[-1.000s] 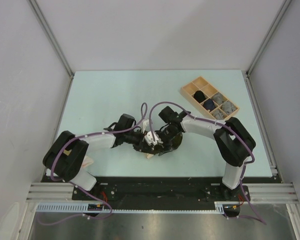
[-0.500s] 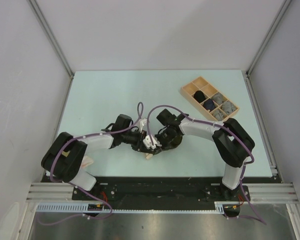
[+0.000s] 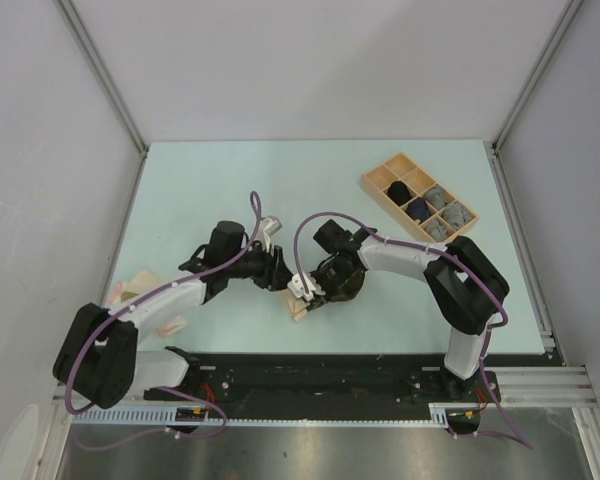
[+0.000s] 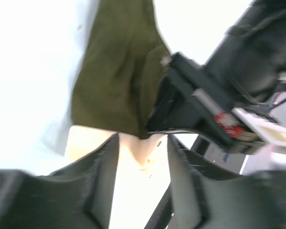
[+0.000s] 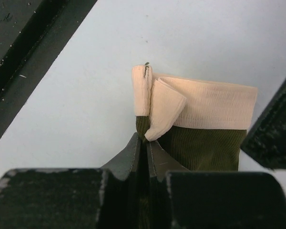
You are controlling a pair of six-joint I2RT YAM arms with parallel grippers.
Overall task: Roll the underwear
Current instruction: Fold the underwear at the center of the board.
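Observation:
A dark olive underwear (image 5: pixel 205 149) with a pale beige waistband (image 5: pixel 210 106) lies on the table near the front edge, between the two arms (image 3: pixel 344 284). My right gripper (image 5: pixel 144 143) is shut on a pinch of the olive cloth just under the folded-over band. It reaches down from the right (image 3: pixel 308 296). My left gripper (image 4: pixel 143 164) is open just off the beige band, with nothing between its fingers (image 4: pixel 102 176). It sits to the left of the garment (image 3: pixel 280 272). In the left wrist view the olive cloth (image 4: pixel 117 81) spreads ahead, and the right gripper's black body (image 4: pixel 195 102) presses on its edge.
A light wooden tray (image 3: pixel 380 178) with compartments holding rolled dark and grey garments stands at the back right. Pale pink-beige cloth (image 3: pixel 130 290) lies at the left table edge by the left arm's base. The table's front edge and black rail run close below the garment.
My left gripper has opened, let go of the garment and risen. My right gripper has gone from open to shut on the olive cloth.

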